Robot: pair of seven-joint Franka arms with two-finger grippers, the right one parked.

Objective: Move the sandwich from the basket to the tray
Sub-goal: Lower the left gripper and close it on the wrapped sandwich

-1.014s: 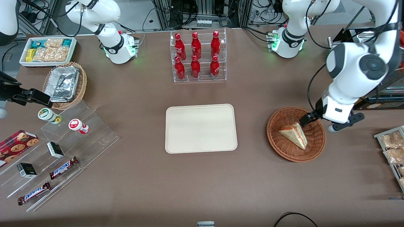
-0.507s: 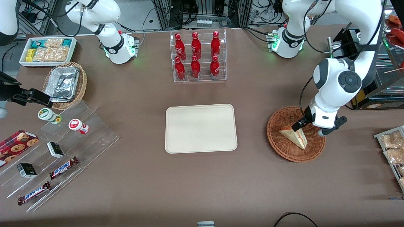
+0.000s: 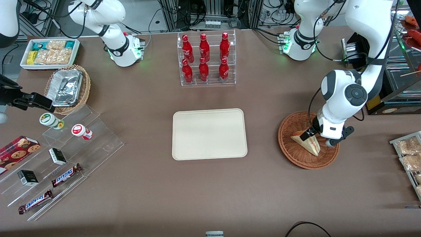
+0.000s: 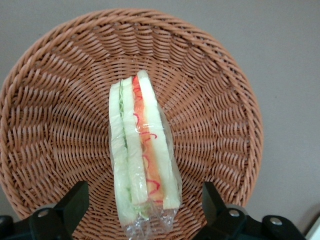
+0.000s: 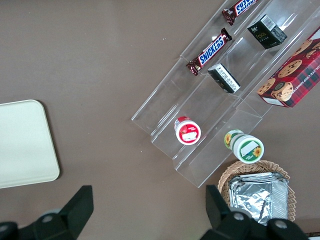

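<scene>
Sandwich (image 4: 142, 155) lying in basket (image 4: 45, 125), long axis running straight out from the gripper (image 4: 142, 212), between its wide-open, empty fingers (image 4: 75, 202); tray (image 3: 209, 134) well apart, toward the parked arm's end

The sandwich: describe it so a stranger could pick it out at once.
Toward the working arm's end of the table sits a reddish-brown wicker basket. The sandwich lies in it, under the open gripper: a clear-wrapped pale bread wedge with red, orange and green filling, the basket's only item.
</scene>
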